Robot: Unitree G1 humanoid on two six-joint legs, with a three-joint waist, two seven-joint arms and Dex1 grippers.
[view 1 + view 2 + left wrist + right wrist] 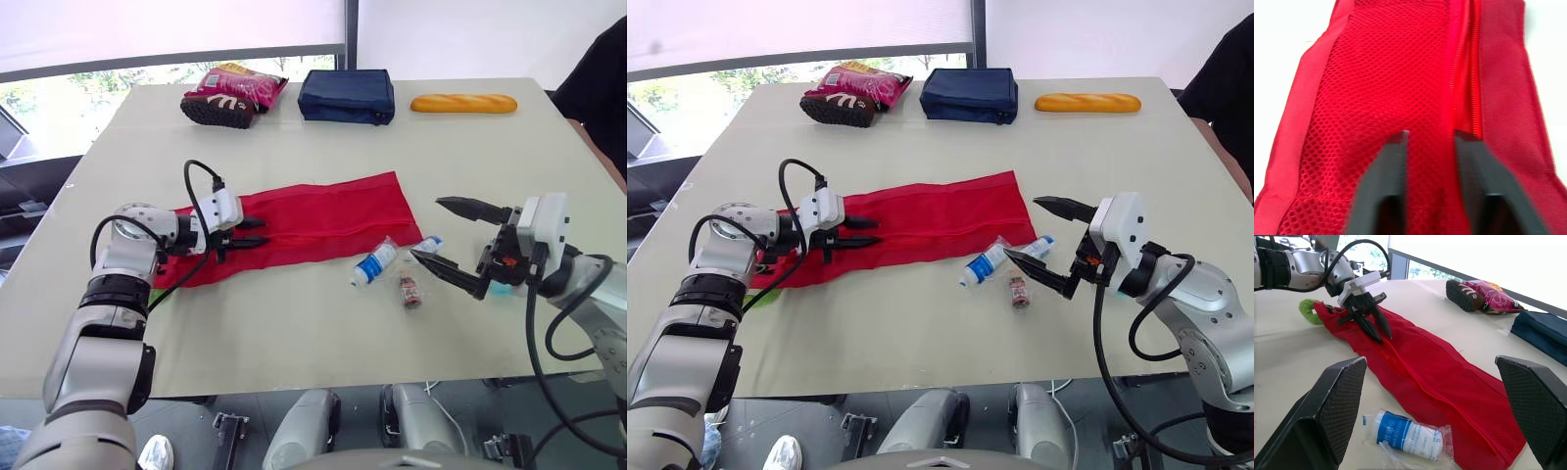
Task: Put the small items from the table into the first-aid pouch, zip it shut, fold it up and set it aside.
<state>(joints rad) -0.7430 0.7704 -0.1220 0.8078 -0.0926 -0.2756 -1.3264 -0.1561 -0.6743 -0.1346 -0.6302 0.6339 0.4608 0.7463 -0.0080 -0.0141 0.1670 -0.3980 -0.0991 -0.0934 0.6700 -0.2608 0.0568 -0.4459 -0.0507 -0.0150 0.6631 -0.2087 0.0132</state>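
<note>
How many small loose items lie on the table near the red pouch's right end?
3: a white-and-blue wrapped bandage roll beside the red mesh pouch, a white-and-blue tube just right of it, and a small dark bottle nearer the robot. The right gripper may hide more.

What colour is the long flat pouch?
The pouch is red mesh; clearest in the left wrist view.

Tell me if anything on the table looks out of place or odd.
One oddity: a green item peeks out at the end of the red pouch near the left gripper. The bandage roll and small bottle lie loose, nothing spilled.
</note>
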